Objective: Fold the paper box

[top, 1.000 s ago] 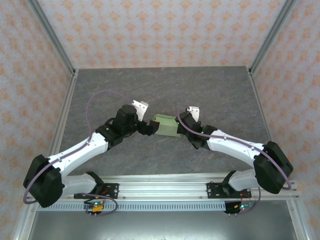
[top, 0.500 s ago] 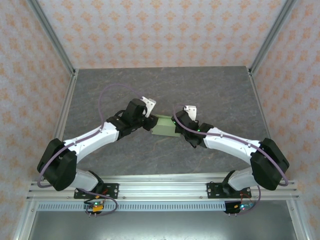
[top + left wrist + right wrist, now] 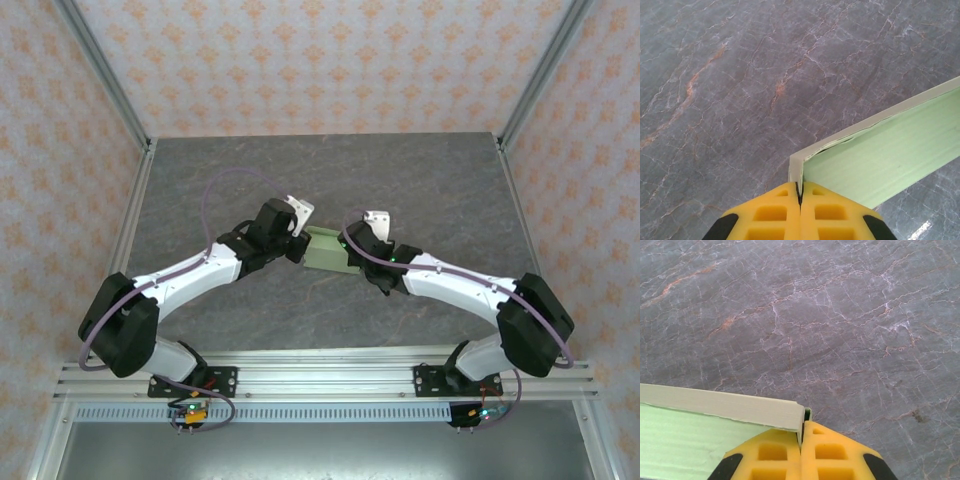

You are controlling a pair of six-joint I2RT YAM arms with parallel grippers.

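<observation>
The paper box [image 3: 326, 251] is a small pale green squarish card box, held between both grippers over the middle of the grey table. My left gripper [image 3: 302, 246] is shut on the box's left end. In the left wrist view its yellow fingers [image 3: 775, 212] pinch a thin upright wall at the corner of the paper box [image 3: 885, 155], and the left gripper [image 3: 800, 186] shows no gap. My right gripper [image 3: 350, 257] is shut on the right end. In the right wrist view the right gripper [image 3: 803, 426] clamps a wall of the paper box [image 3: 720, 407] at its corner.
The grey marbled table [image 3: 420, 180] stretches behind and beside the box. Metal frame posts [image 3: 100, 75] rise at the back corners in front of patterned walls. An aluminium rail [image 3: 330, 375] carrying both arm bases runs along the near edge.
The left arm swung in toward the box and its gripper went from open to shut on the box's left end. The right gripper kept its grip and drifted slightly left.
</observation>
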